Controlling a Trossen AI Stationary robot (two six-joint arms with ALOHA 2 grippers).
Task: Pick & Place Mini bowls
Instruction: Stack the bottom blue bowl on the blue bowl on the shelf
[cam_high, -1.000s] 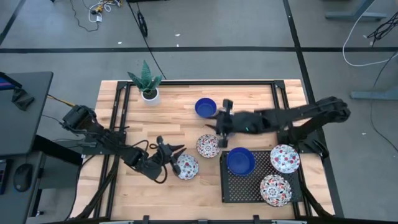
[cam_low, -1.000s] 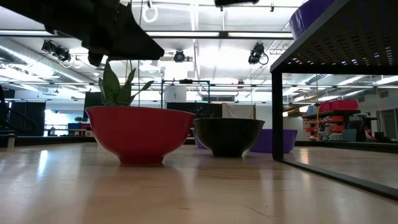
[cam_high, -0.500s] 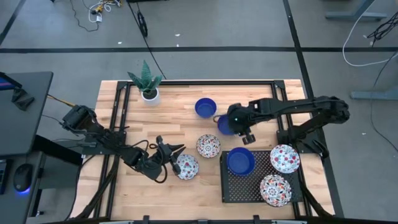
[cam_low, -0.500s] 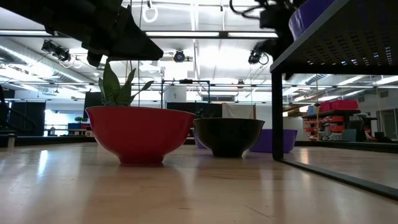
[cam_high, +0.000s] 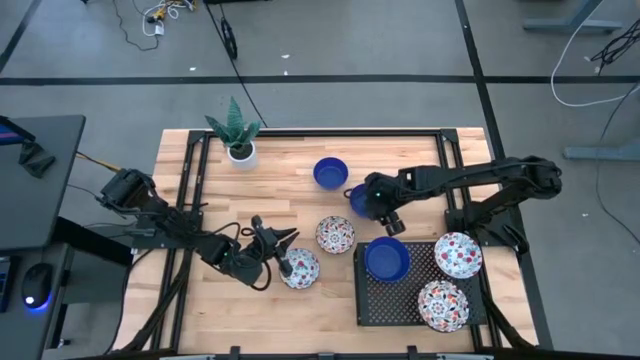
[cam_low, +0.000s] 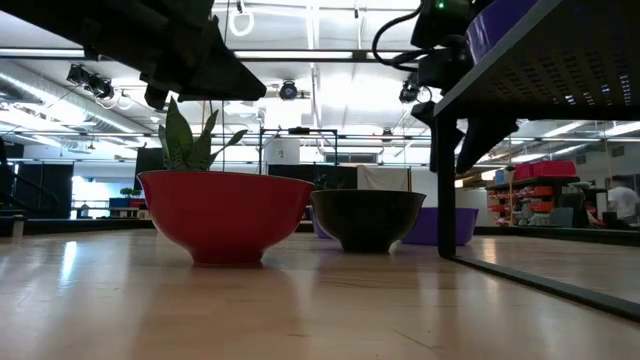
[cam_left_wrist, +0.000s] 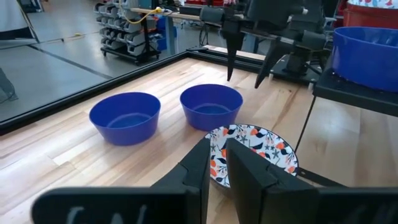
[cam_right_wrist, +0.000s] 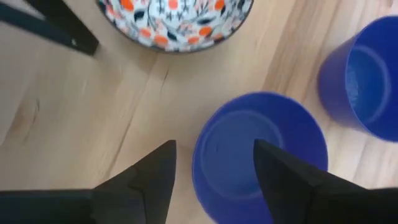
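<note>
1. The right gripper (cam_high: 383, 210) has swung back from over the middle of the table and now hangs above a blue bowl (cam_high: 360, 200). Its two fingers are spread wide and hold nothing.
2. Another blue bowl (cam_high: 330, 172) sits just to the left and farther back.
3. The left gripper (cam_high: 283, 254) has hardly moved. Its fingers look pressed close well above a flowery bowl (cam_high: 300, 268) near the front.
4. A second flowery bowl (cam_high: 334, 234) sits in the middle.
5. The black rack (cam_high: 375, 300) on the right holds one blue bowl (cam_high: 386, 259) and two flowery bowls (cam_high: 457, 254).
</note>
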